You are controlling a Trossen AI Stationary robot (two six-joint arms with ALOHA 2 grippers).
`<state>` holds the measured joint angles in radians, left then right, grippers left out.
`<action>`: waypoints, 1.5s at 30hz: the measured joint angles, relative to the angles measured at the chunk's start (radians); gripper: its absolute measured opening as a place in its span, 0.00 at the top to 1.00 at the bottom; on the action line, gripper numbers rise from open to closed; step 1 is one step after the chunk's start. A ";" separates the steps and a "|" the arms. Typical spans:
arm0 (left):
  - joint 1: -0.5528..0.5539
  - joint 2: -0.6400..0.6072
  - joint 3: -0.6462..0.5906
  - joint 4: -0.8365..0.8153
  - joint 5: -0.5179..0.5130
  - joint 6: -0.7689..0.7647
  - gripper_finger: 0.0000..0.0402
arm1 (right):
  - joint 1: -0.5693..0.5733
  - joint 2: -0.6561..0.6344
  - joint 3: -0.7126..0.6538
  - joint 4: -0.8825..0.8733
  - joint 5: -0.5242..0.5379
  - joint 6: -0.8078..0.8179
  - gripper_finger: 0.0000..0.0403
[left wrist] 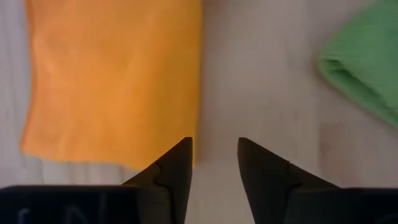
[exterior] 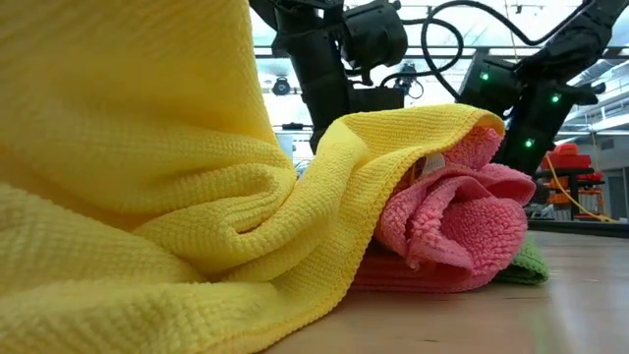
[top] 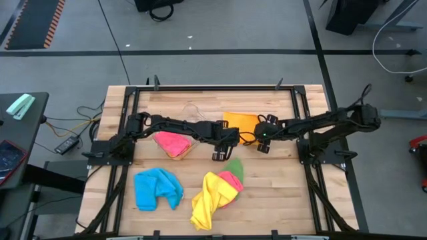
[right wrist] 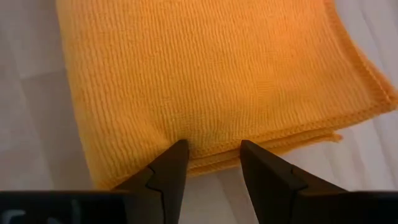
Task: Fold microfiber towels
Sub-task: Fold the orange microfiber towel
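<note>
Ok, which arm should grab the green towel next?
Left, probably. The left gripper is open over bare table, with the green towel just ahead. The right gripper is at the orange towel's edge.

Bare surface lies open right of the yellow towel. Centre is blocked by both arms, the orange towel and the tub.

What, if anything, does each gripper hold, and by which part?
Nothing is held. The left gripper hangs open over bare table beside the orange towel. The right gripper is open at that towel's folded edge, not clamped on it.
</note>
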<state>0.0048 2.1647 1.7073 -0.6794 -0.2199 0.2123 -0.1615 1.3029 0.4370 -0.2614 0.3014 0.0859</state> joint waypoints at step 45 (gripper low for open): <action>-0.170 -0.002 0.000 -0.144 0.000 0.005 0.70 | 0.138 0.072 0.141 0.138 -0.244 -0.468 0.60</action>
<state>-0.1655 2.1632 1.7077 -0.8237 -0.2199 0.2168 -0.0233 1.3754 0.5780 -0.1231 0.0571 -0.3823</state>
